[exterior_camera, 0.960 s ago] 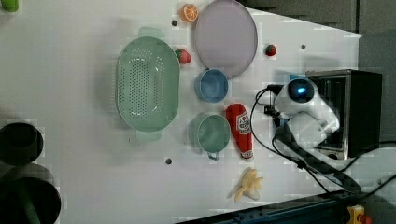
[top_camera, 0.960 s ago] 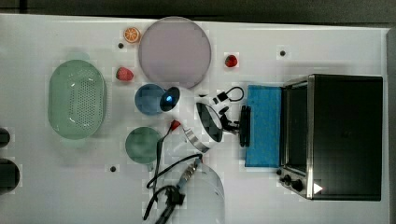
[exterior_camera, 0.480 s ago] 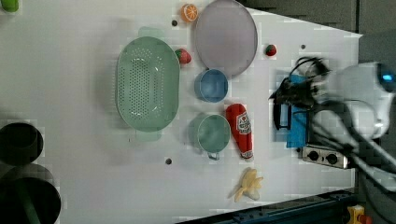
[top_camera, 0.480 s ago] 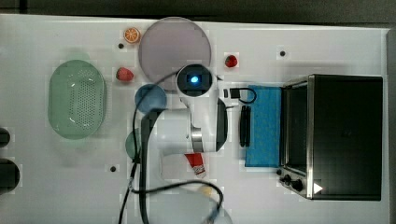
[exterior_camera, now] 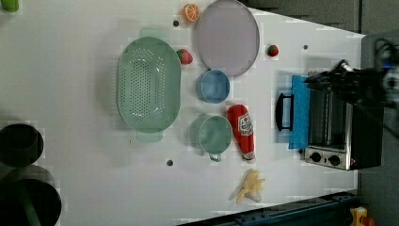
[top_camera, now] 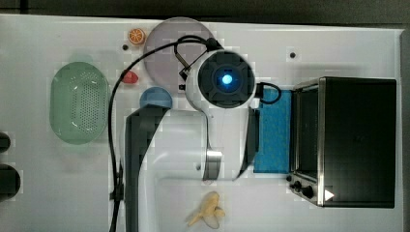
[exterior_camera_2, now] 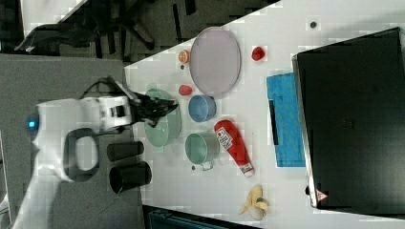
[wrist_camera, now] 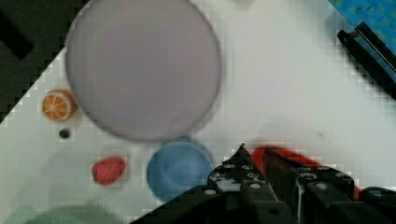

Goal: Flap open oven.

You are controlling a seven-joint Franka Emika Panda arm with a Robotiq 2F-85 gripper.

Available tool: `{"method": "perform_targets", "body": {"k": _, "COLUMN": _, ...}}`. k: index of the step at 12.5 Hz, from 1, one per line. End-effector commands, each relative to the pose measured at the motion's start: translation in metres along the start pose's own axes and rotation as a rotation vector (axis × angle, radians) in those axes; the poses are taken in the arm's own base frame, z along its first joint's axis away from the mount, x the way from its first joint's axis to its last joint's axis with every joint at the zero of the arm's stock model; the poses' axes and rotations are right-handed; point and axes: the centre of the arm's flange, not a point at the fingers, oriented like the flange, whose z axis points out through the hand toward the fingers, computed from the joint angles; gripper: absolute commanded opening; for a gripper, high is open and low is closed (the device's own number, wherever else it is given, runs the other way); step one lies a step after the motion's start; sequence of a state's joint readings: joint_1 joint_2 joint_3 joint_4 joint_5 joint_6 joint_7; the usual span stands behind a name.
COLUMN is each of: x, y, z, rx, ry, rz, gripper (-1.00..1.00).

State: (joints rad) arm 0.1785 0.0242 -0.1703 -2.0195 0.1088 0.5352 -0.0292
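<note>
The oven [top_camera: 358, 140] is a black box at the top view's right, and its blue glass door [top_camera: 273, 130] lies flapped down flat on the white table. The black door handle [exterior_camera: 282, 111] points away from the oven [exterior_camera: 339, 132]. My gripper [wrist_camera: 254, 156] hangs high above the table, well clear of the handle, over the red ketchup bottle and blue bowl. Its fingertips [wrist_camera: 240, 154] stand a narrow gap apart with nothing between them. In the right view the gripper [exterior_camera_2: 165, 109] juts from the white wrist; in the left view it [exterior_camera: 329, 80] shows dark beside the oven.
A purple plate [exterior_camera: 228, 37], blue bowl [exterior_camera: 212, 86], green cup [exterior_camera: 212, 134], ketchup bottle [exterior_camera: 242, 132] and green colander [exterior_camera: 148, 84] fill the table's middle. A banana [exterior_camera: 249, 186], orange slice [exterior_camera: 190, 12] and two small red fruits lie around. Black cylinders [exterior_camera_2: 126, 164] stand at one end.
My gripper has left the door handle and risen high, so the arm looms much larger in the top view. The oven door lies flat throughout.
</note>
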Motion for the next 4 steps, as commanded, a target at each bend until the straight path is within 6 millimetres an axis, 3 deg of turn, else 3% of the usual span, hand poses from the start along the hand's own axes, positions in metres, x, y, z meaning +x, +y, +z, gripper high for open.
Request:
{"method": "perform_targets", "body": {"k": 1, "x": 0.003, "y": 0.012, "z": -0.064, "rx": -0.012, "ry": -0.024, "rz": 0.131, "gripper": -0.65}}
{"method": "perform_targets", "body": {"k": 4, "x": -0.006, "y": 0.024, "z": -0.113, "rx": -0.115, "ry": -0.026, "rz": 0.155, "gripper": -0.65}}
